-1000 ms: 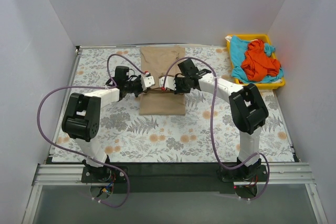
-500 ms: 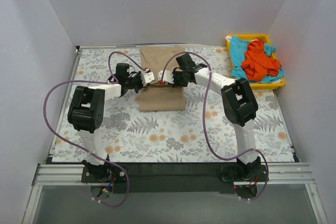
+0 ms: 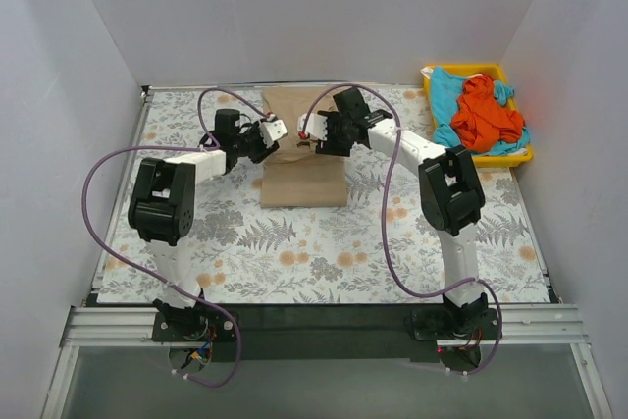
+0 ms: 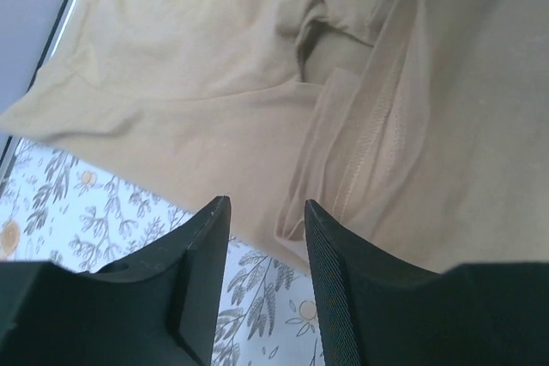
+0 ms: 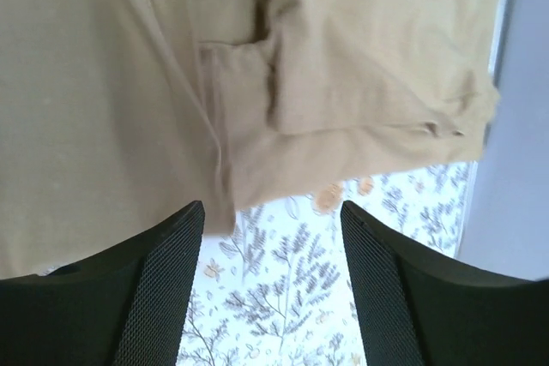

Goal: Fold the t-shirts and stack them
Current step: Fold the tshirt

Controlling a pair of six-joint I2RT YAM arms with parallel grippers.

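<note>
Okay, tan shirt [image 3: 302, 159] lies flat on the bench [image 3: 245, 242] at the far middle, folded into a tall narrow rectangle, plain beige fabric, soft creases. Both wrist views show a tucked-in sleeve with a stitched hem and overlapping layers near one edge. Its long axis runs from the arms' side toward the back wall, and the far end sits close to the bench's back edge; which end is the neck, cannot tell. The left pincer [image 3: 278, 130] and right pincer [image 3: 304, 130] hang over the far half of the shirt, tips facing each other, just apart. In the left wrist view the jaws are parted with a small gap and nothing is clamped. In the right wrist view the jaws stand wider, also holding nothing; cloth and bench show through both gaps. The orange-red shirt [image 3: 486, 115] is bunched up on top of the turquoise shirt [image 3: 446, 93], both crumpled in the yellow tray [image 3: 488, 157] at the far right corner, well apart from the tan one. The bench has a pale floral cover with orange blooms and grey-green ferns. Plain light walls [image 3: 294, 7] close in the left, back and right sides. A black strip and a metal rail [image 3: 324, 326] run along the near edge under the arm bases. Purple cables [image 3: 98, 183] loop off both arms.
</note>
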